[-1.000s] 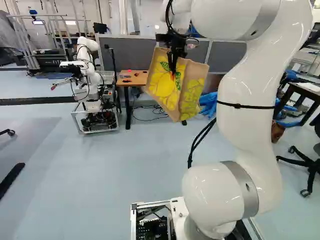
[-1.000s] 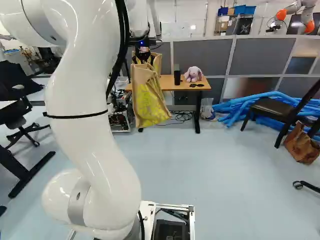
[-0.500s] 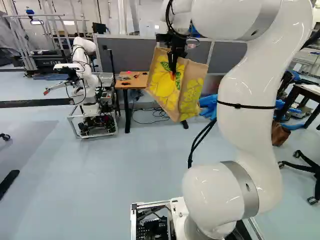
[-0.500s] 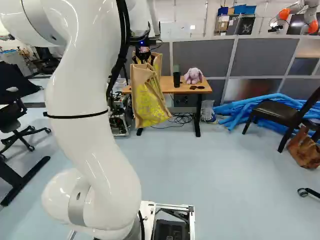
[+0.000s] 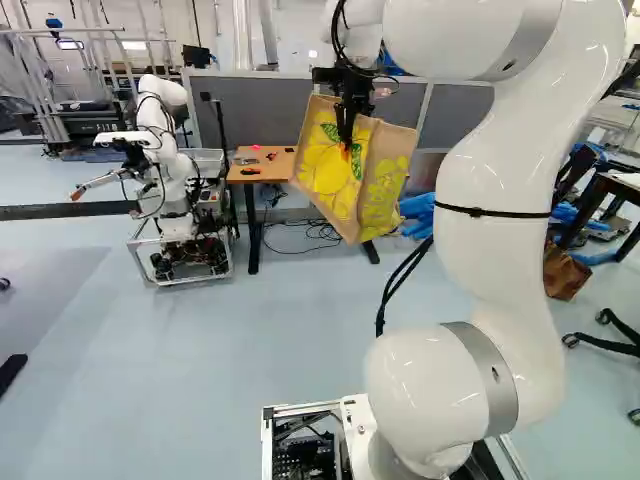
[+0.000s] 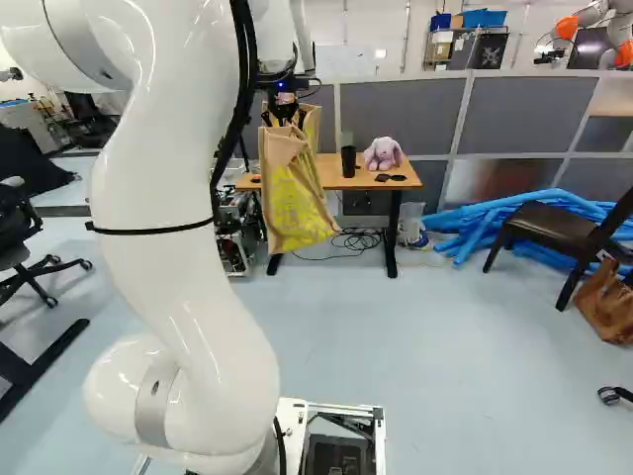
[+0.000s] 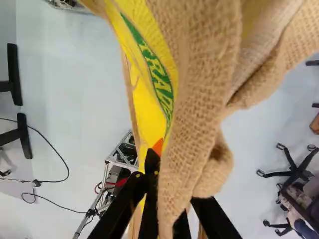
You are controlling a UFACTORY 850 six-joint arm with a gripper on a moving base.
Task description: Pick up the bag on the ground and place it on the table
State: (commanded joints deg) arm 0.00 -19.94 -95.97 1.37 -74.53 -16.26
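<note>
Grey partitions [image 6: 401, 119] behind table [image 6: 409, 181], blue tubes [image 6: 473, 220] beside

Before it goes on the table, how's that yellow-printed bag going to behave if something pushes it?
The bag looks floppy: its woven cloth folds beside the gripper, so a push would probably crease it. It hangs from near its top with nothing under it, so it may swing. I can't judge its weight, as its contents are hidden.

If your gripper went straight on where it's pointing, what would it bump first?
Probably the floor, with the bag it holds landing first: the gripper points downward. The table looks farther ahead, though depth is hard to tell.
</note>
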